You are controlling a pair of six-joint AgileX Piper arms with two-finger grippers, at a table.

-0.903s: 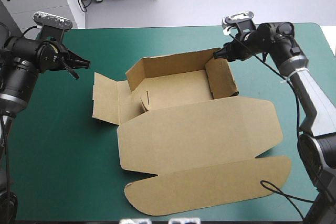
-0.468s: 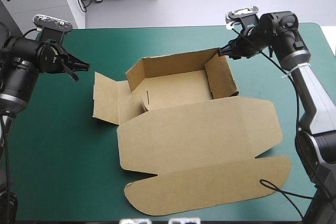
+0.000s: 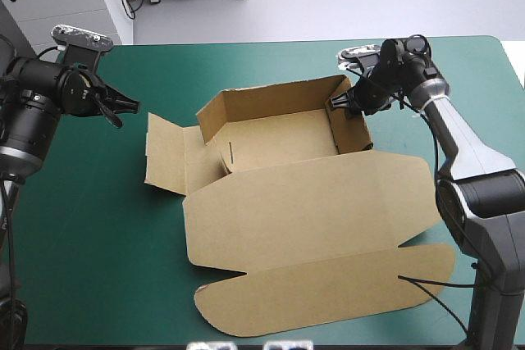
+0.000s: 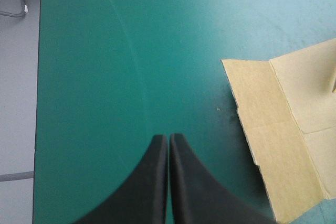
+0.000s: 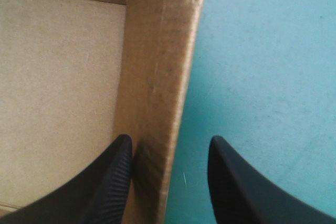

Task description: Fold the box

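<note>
The brown box (image 3: 279,194) lies mid-table with its far wall and right wall (image 3: 351,125) raised, a side flap (image 3: 164,153) flat on the left and the lid (image 3: 320,284) flat toward the front. My right gripper (image 3: 339,104) is open at the right wall's top edge. In the right wrist view (image 5: 168,150) it straddles that wall (image 5: 157,66), one finger inside over the box floor (image 5: 58,77), the other outside. My left gripper (image 3: 127,104) hovers left of the box, shut and empty (image 4: 168,137), with the flat flap (image 4: 273,145) ahead and to its side.
Bare teal-green cover (image 3: 90,243) spreads left of and in front of the box. The table's left edge (image 4: 39,77) shows beyond my left gripper. A strip of cover (image 5: 262,66) lies outside the right wall.
My right gripper has swung from the box's far right corner down over the right wall, which now stands between its fingers. The left arm has hardly moved.
</note>
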